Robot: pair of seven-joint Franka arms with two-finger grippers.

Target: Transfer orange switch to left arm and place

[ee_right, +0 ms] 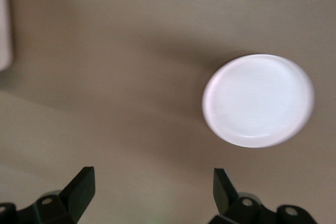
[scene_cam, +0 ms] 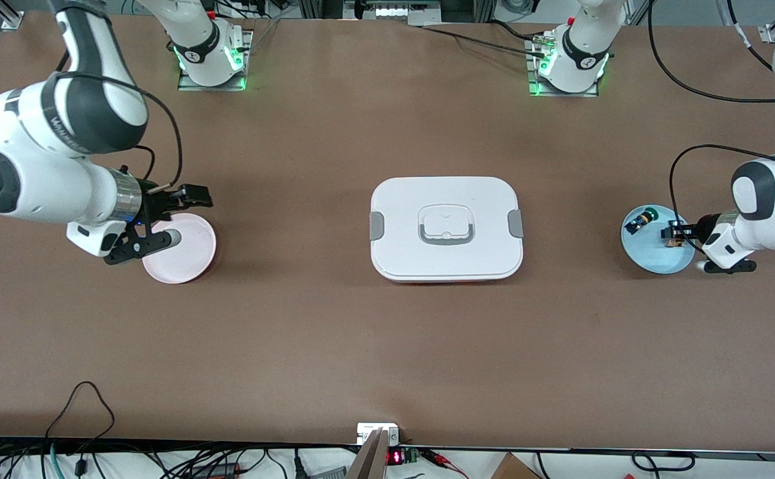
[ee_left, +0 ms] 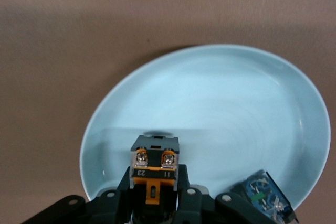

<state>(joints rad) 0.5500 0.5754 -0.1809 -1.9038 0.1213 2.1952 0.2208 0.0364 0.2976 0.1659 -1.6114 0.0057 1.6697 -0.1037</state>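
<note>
The orange switch (ee_left: pixel 155 163), black with an orange band and two screw terminals, sits between the jaws of my left gripper (ee_left: pixel 153 192), which is shut on it. In the front view this gripper (scene_cam: pixel 673 233) holds the switch (scene_cam: pixel 670 234) low over a light blue plate (scene_cam: pixel 653 256) at the left arm's end of the table. The white box (scene_cam: pixel 446 229) lies flat in the middle of the table, between the two arms. My right gripper (scene_cam: pixel 184 218) hangs open over the edge of a pink plate (scene_cam: pixel 184 263), and nothing is between its fingers (ee_right: pixel 81 187).
A second small switch with a green cap and blue body (scene_cam: pixel 641 219) lies on the blue plate (ee_left: pixel 220 103) beside the held one. The pink plate (ee_right: pixel 258 100) holds nothing. Bare brown table lies between each plate and the box. Cables run along the table's front edge.
</note>
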